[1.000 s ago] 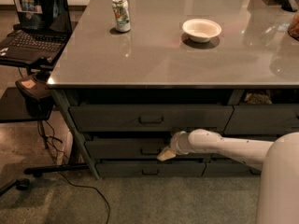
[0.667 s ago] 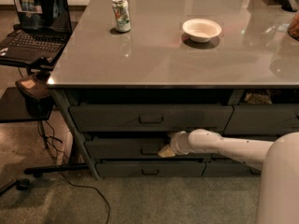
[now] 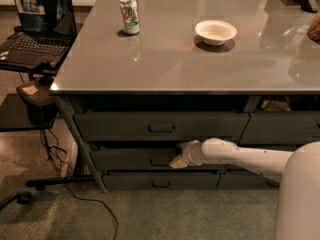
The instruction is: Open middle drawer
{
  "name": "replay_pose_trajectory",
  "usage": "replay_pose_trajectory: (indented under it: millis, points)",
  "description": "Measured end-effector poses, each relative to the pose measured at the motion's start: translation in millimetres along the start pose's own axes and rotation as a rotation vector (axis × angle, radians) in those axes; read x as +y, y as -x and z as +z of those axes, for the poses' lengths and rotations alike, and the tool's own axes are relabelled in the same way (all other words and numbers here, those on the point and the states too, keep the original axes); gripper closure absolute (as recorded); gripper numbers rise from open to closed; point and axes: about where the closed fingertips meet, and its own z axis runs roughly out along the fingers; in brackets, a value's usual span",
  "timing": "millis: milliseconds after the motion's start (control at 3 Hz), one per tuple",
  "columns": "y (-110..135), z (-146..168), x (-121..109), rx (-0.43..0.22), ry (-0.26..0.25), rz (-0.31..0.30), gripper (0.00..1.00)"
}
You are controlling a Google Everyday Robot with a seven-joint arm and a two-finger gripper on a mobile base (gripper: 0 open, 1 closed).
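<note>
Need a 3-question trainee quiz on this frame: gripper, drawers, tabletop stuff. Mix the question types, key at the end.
1. True or false: the gripper rests on the table beside the bowl.
2. What else stands on the table with the bowl? A) can B) mug C) bottle
3. Where is the laptop?

Key
1. False: it is below the tabletop, at the pull of the middle drawer.
2. A
3. Off the table, past its left end as seen in the camera view.
</note>
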Motion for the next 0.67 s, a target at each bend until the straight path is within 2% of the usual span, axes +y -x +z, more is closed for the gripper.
replay_pose_trajectory:
  millis: [333, 667]
  points:
    - [-0.1, -0.5, 1.0, 0.0, 0.0, 0.0, 1.0]
    - [-2.4, -10.4, 4.5, 0.017, -0.009, 0.019, 1.0]
